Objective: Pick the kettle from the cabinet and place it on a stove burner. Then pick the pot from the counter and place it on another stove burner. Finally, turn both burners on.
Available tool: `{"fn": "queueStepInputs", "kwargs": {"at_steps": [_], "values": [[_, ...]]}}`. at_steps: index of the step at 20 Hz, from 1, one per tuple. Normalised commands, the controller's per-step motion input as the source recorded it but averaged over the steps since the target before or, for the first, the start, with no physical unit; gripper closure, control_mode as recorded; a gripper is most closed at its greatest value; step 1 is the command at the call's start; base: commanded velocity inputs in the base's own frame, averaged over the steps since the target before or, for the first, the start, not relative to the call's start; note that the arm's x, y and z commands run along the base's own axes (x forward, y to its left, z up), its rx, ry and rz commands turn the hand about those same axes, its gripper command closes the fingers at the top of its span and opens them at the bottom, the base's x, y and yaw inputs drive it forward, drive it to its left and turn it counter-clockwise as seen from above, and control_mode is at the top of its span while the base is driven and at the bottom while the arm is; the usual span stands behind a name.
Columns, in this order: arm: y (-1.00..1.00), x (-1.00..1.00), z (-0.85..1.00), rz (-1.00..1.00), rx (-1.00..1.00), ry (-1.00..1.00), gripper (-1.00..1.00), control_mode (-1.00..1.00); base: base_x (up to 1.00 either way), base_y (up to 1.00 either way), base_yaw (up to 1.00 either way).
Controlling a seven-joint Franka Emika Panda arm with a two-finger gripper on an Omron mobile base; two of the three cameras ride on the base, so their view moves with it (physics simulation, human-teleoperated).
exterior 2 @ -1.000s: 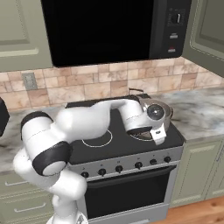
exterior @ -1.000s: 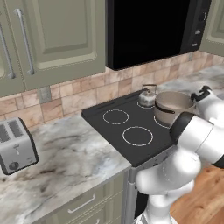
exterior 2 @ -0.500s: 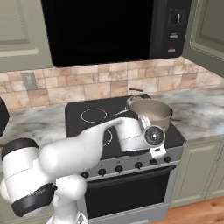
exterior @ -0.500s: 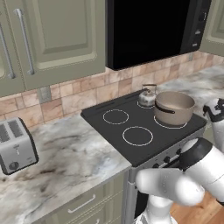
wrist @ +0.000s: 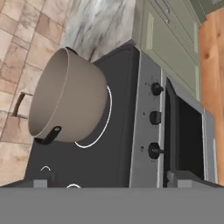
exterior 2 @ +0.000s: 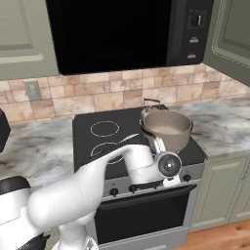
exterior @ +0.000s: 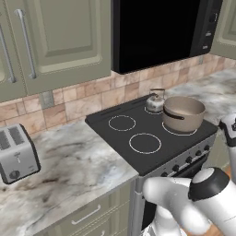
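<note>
The arm has swung down from the pot [exterior 2: 167,128] to the stove's knobs [wrist: 155,117].

Knobs [wrist: 154,117]: right ahead of the gripper, nothing between.
Pot [wrist: 65,103]: beyond the knobs, crowding its ring on the cooktop.
Kettle [exterior: 155,102]: tucked just behind the pot.
Two left rings [exterior: 133,133]: bare, wide open.
Microwave [exterior 2: 127,34]: hangs overhead.

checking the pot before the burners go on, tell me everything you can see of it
The pot is wide, round and taupe-brown, metallic-looking, with a lighter beige interior and no lid. It appears empty. Dark loop handles sit on opposite sides of its rim. It stands upright on the black cooktop, over the front right burner ring, whose white outline shows beneath its base. The small silver kettle stands just behind it; whether they touch cannot be told. Nothing grips the pot.
</note>
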Motion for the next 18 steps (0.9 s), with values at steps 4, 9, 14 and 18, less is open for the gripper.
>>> {"fn": "queueStepInputs", "kwargs": {"at_steps": [4,9,14,18], "values": [[-0.04,-0.53,0.0,0.0,0.11,-0.03,-1.0,-1.0,0.0,0.0,0.0],[-0.02,-0.51,0.0,0.0,0.17,-0.02,-1.0,-1.0,0.0,0.0,0.0],[0.0,-0.45,0.0,0.0,0.2,0.0,-1.0,-1.0,0.0,0.0,0.0],[0.04,-0.25,0.0,0.0,0.2,0.0,-1.0,-1.0,0.0,0.0,0.0]]}}
